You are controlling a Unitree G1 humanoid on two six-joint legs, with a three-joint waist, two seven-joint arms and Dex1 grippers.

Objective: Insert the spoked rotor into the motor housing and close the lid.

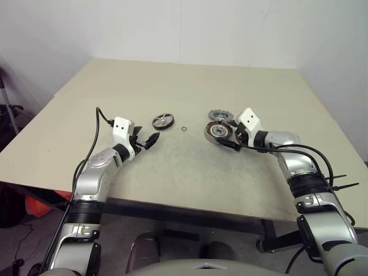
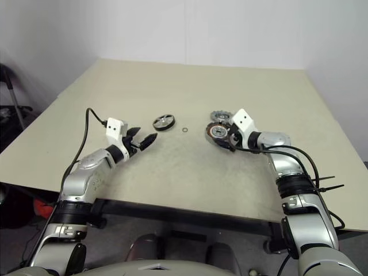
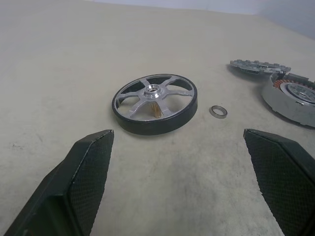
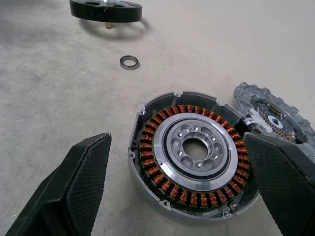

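The spoked rotor is a dark wheel with silvery spokes, lying flat left of the table's middle. My left gripper hovers just short of it, open and empty, with the rotor ahead between its fingers. To the right sits the motor housing, a metal cup with copper windings. The grey notched lid lies just behind it, its edge against the housing. My right gripper is open, with a finger on either side of the housing, not gripping.
A tiny metal ring lies on the tan table between rotor and housing. The table's front edge runs just below both arms. White walls stand behind the table.
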